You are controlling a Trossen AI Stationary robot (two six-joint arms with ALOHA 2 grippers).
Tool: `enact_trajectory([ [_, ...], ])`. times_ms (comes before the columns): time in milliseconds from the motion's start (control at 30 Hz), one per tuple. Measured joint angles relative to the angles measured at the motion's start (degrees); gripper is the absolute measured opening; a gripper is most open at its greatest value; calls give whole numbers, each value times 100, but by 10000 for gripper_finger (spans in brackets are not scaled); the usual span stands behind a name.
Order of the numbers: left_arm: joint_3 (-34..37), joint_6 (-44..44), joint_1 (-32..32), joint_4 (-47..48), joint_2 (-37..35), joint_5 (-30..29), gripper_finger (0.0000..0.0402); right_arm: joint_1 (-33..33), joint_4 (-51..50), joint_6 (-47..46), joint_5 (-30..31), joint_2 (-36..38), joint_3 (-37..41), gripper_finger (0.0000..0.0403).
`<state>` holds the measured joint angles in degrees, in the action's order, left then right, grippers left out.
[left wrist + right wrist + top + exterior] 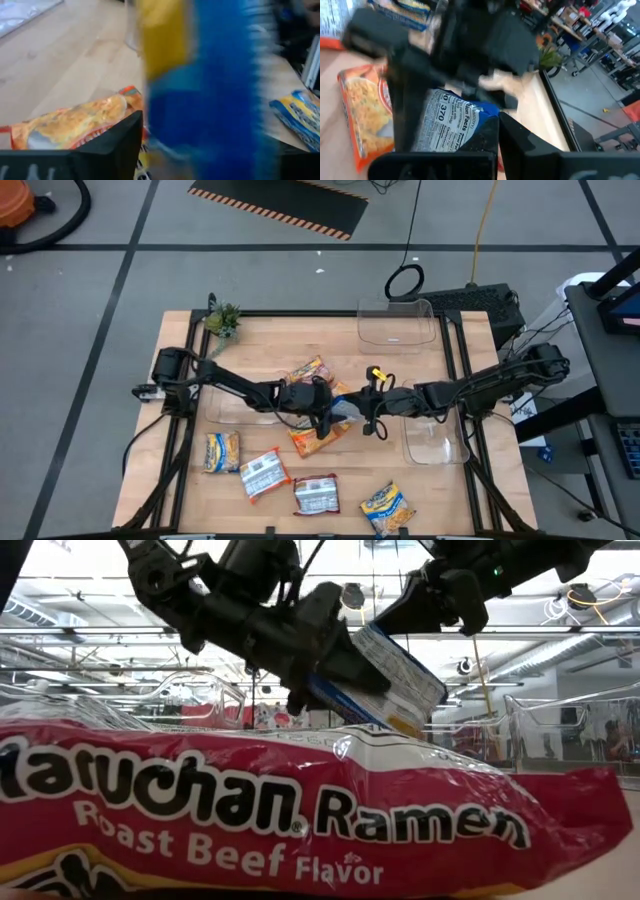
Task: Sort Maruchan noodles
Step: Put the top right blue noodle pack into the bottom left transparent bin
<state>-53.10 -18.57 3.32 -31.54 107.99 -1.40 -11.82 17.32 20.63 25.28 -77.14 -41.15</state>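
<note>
Both arms met over the middle of the surface. Right end effector was clamped on a blue-and-yellow noodle packet, lifted clear of the surface, tilted, nutrition panel showing in the right wrist view. Left end effector was right against the same packet from the other side; its fingers stood apart with the packet between them, cannot tell whether they actually pressed on it.

Directly under the two end effectors lay an orange-red packet, flat on the surface. Another orange packet lay just beyond the left end effector, toward the far edge. Nearer the front edge, below the left end effector: a yellow packet, a silver-and-red packet, a second silver-and-red packet. Below the right end effector, a yellow-and-blue packet. A red roast beef packet filled the low view, close to that camera.

Clear bin sat just beside the right end effector; another clear bin sat well beyond it at the far edge. Small plant at the far left corner.
</note>
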Motion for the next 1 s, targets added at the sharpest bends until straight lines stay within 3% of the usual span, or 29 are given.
enact_trajectory([
  [300, 0, 160, -57, -31, -115, 10, 129, -30, 23, 17, 0, 1, 0, 0],
  [600, 0, 733, 80, 200, -549, 6, 133, -42, -88, -380, -286, 440, -4, 17],
  [867, 0, 2271, 269, 1049, -1776, -42, 139, -107, -1119, -1267, -295, 1540, -4, 72],
  [1000, -2, 2585, 479, 1470, -2402, -432, 140, -107, -1320, -1721, -297, 1857, -2, 88],
])
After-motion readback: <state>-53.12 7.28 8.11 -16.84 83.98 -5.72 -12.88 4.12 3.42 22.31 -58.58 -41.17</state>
